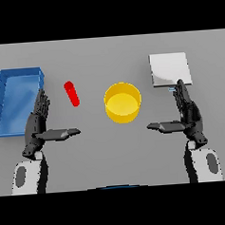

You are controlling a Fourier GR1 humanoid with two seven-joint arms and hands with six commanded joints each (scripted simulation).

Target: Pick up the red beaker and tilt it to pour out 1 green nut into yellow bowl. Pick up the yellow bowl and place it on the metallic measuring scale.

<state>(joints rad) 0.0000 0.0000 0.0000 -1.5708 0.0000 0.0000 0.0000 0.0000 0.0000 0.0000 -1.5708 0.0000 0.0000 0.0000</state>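
Beaker (71,94): red, slim, tilted, left of the bowl.
Bowl (122,102): yellow, upright, mid-table.
Scale (170,69): metallic square, right, bare.

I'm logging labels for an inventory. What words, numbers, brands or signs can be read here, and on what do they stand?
None can be read.
The red beaker, yellow bowl, blue bin and metallic measuring scale show plain surfaces.
A small mark at the scale's front edge is too small to read.

Bare lab-style test bench: plain grey table (98,148) with metallic measuring scale (170,69), red beaker (71,94), blue bin (13,100).
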